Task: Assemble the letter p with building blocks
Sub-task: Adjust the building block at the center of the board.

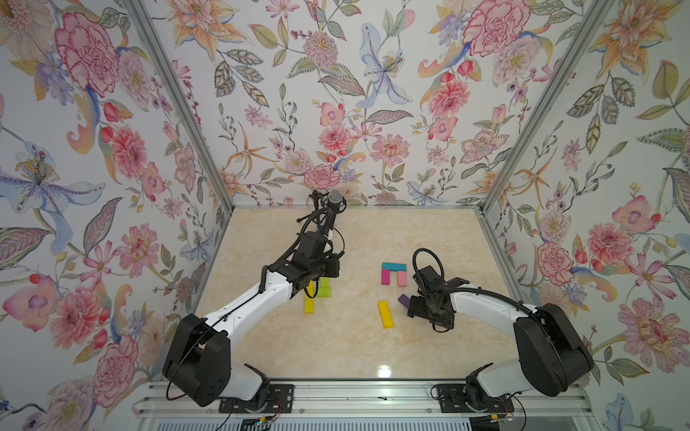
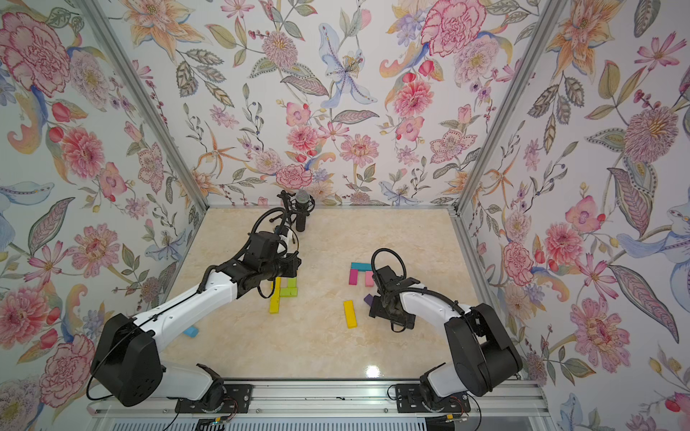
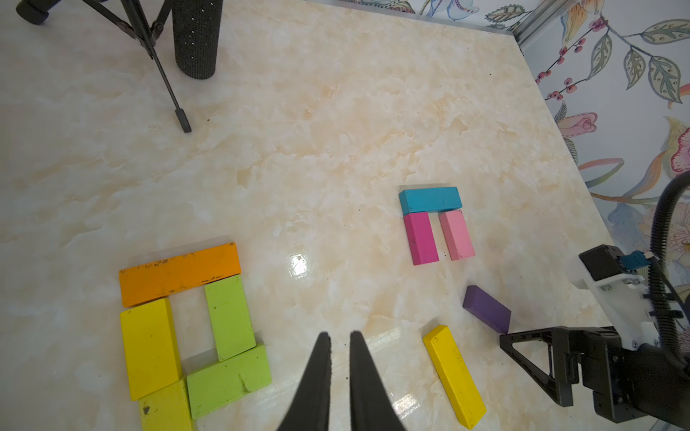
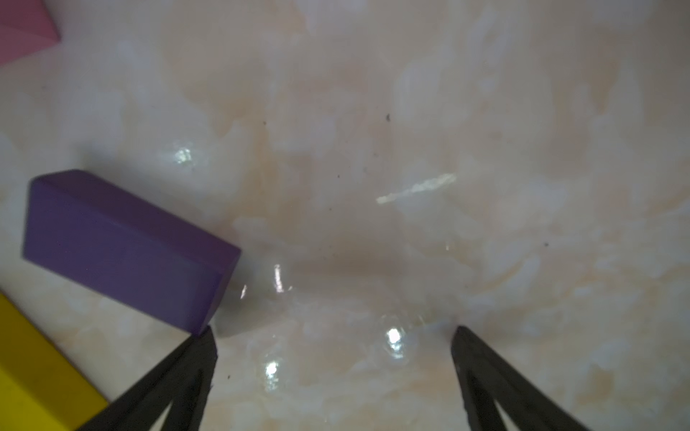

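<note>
Beside the wide-spread right fingers (image 4: 203, 352) lies a matte purple block (image 4: 123, 242); the left fingers (image 3: 317, 373) nearly closed, empty.

Colours were logged: orange block (image 3: 179, 272), yellow blocks (image 3: 149, 347), lime blocks (image 3: 228, 317), teal block (image 3: 429, 199), magenta block (image 3: 420, 239), pink block (image 3: 456, 235), purple block (image 3: 486, 309). Table (image 3: 336, 112) was veined cream marble. Walls (image 1: 336, 93) were papered in pink-orange-blue floral print. Mic (image 3: 194, 37) was black.
</note>
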